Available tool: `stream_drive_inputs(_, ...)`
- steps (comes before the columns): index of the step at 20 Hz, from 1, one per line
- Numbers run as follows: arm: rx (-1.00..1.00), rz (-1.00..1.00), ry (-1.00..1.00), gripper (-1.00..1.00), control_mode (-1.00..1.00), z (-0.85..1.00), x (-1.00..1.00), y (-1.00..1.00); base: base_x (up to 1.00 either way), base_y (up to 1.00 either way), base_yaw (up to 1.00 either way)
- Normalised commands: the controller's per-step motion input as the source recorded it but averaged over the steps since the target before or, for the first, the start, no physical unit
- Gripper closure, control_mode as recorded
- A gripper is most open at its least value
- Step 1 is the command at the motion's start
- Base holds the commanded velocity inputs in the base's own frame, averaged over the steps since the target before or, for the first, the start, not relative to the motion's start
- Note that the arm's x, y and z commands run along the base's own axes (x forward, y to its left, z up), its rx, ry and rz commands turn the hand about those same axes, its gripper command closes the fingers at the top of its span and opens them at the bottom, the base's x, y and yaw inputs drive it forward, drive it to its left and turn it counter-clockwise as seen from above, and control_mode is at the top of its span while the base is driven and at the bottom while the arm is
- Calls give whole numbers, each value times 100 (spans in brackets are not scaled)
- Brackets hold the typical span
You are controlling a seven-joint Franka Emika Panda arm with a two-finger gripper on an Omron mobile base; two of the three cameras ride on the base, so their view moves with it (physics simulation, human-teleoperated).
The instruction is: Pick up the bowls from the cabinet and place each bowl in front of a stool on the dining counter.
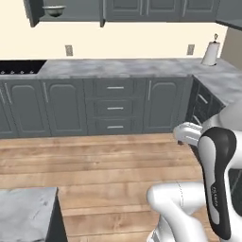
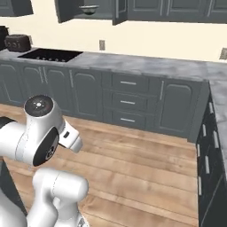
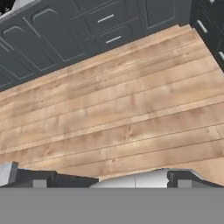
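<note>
Jaws stand wide apart and hold nothing; in the hand view the two dark finger tips [image 3: 39,183] sit far apart at the bottom edge, above bare wooden floor [image 3: 122,109]. That view looks down at the planks, with the grey panelled base cabinets [image 3: 65,39] running along its top.

Arm [image 1: 215,179] is folded close to the base, rising at the lower right of the left base view and at the lower left of the right base view. It is well away from the wall units.

Cabinet [image 1: 71,12]: wall-hung, dark grey, at the top left of the left base view, its door [image 1: 31,12] swung open. One bowl [image 1: 54,10] sits on the shelf inside, upright, pale with a darker rim; its pattern is too small to tell. The same bowl appears in the right base view at the top, inside the open cabinet.

Below the cabinet runs the marble wall table [image 1: 123,67], with a black cooktop [image 1: 21,67] at its left end and a paper towel roll [image 1: 210,53] standing near its right corner. A dark toaster [image 2: 17,42] sits left of the cooktop in the right base view.

Dining table [image 1: 26,210]: one marble corner shows at the lower left of the left base view, and that corner is bare.
</note>
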Motion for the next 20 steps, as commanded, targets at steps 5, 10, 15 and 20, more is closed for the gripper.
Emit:
stream_drive_inputs(5,0,0,0,-100,100,0,0,0,100,1,22)
stream_drive_inputs(10,0,0,0,-100,100,0,0,0,100,0,46)
stream_drive_inputs(15,0,0,0,-100,100,0,0,0,100,0,38)
stream_drive_inputs(20,0,0,0,-100,100,0,0,0,100,0,19)
